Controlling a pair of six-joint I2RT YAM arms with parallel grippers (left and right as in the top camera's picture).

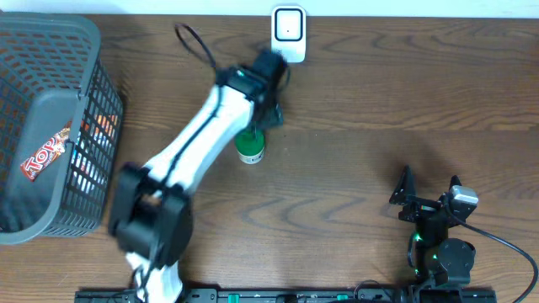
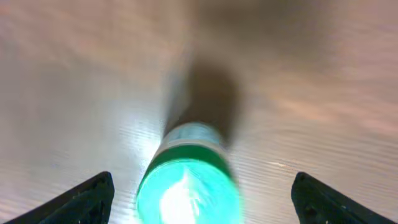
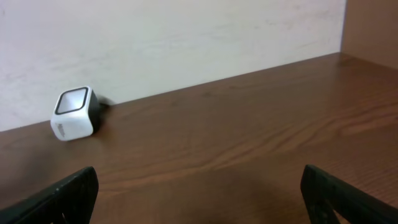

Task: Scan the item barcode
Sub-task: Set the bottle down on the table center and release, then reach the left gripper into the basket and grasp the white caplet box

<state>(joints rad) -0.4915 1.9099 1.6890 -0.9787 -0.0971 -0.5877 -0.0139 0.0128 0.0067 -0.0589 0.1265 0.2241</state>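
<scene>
The item is a small bottle with a green cap (image 1: 250, 149), standing upright on the wooden table a little in front of the white barcode scanner (image 1: 288, 28). My left gripper (image 1: 264, 116) hangs over it. In the left wrist view the blurred green cap (image 2: 189, 190) sits between the two black fingers (image 2: 87, 198) with a wide gap on each side, so the left gripper (image 2: 202, 190) is open and not touching it. My right gripper (image 1: 428, 190) rests near the front right of the table, open and empty (image 3: 199, 186). From there the scanner (image 3: 74, 114) shows far off by the wall.
A dark plastic basket (image 1: 34, 50) stands at the left edge with a red snack packet (image 1: 46, 151) and other packs inside. A black cable (image 1: 195, 42) runs along the left arm and loops up from it. The wall lies just behind the scanner.
</scene>
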